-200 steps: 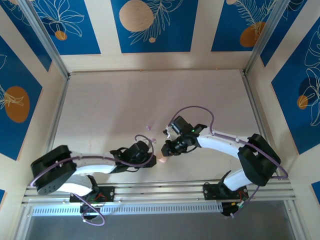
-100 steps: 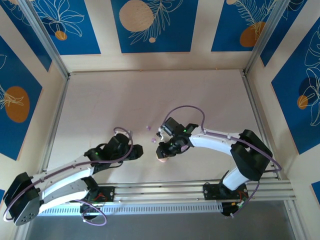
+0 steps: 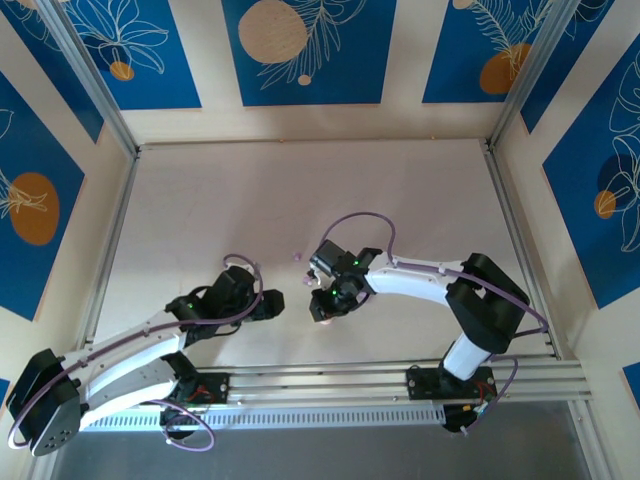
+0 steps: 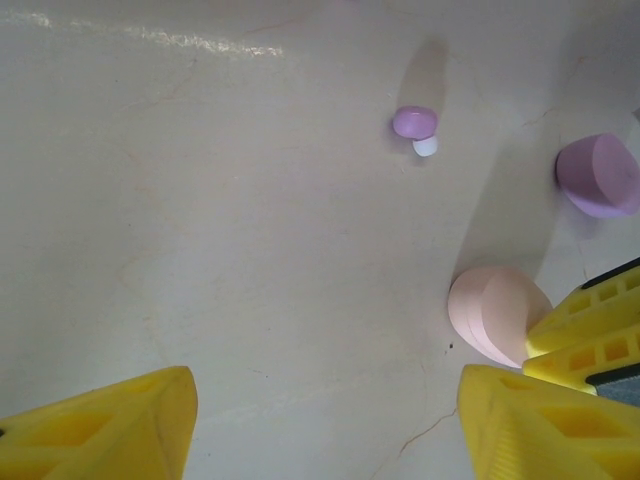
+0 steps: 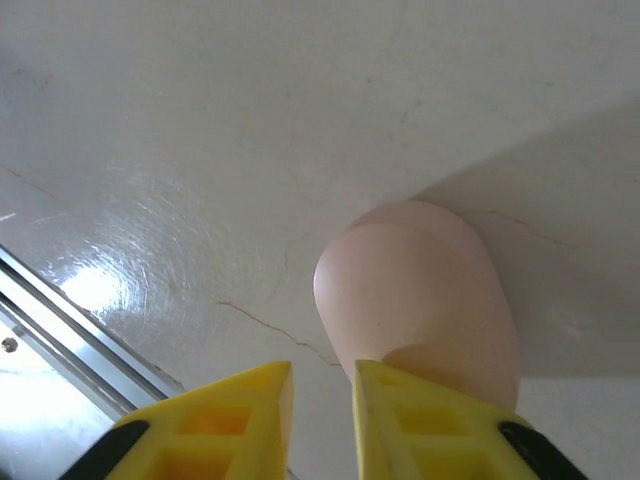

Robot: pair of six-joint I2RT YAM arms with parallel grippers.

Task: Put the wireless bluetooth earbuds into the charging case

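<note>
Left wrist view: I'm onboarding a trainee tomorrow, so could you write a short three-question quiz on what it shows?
1. True or false: the left gripper is gripping the purple earbud.
2. Which lies closest to the left gripper's fingers? A. purple case B. pink case C. purple earbud
3. Fill in: the purple earbud's small tip is ____.
Key: 1 false, the jaws stand open and empty, and the bud lies on the table; 2 B; 3 white.
</note>
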